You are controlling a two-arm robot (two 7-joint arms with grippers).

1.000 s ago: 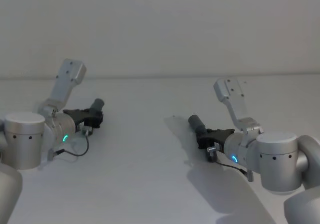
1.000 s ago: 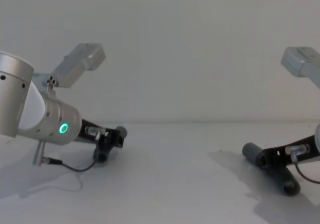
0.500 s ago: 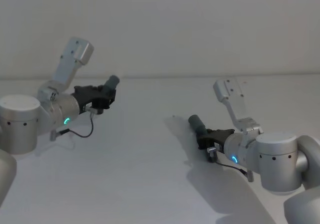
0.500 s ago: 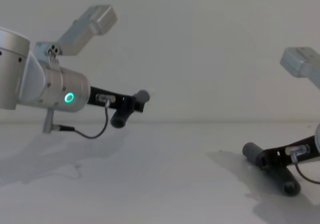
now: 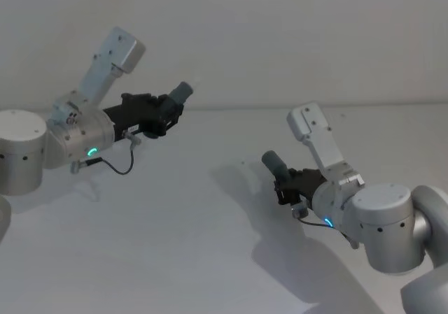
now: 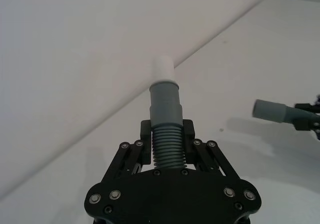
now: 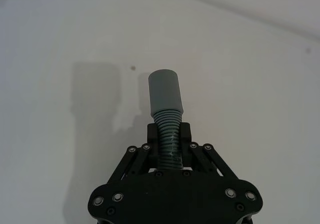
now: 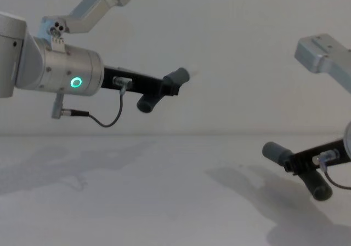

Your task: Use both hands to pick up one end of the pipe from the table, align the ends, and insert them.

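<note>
Aloft, white-tipped pipe (image 5: 180, 94) clamped in left gripper (image 5: 166, 111)

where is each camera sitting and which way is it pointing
Head: high, looking down at the table; both arms, left pincer raised, right pincer low.
Chest: lower, looking across; both arms side-on.
Left wrist: along its pincer at the white-tipped piece.
Right wrist: along its pincer at the socket piece.
Shared: left wrist and head both show the socket piece.

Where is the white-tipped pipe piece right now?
The piece is clamped in the left gripper, raised above the table on the left, apart from the right gripper.
</note>
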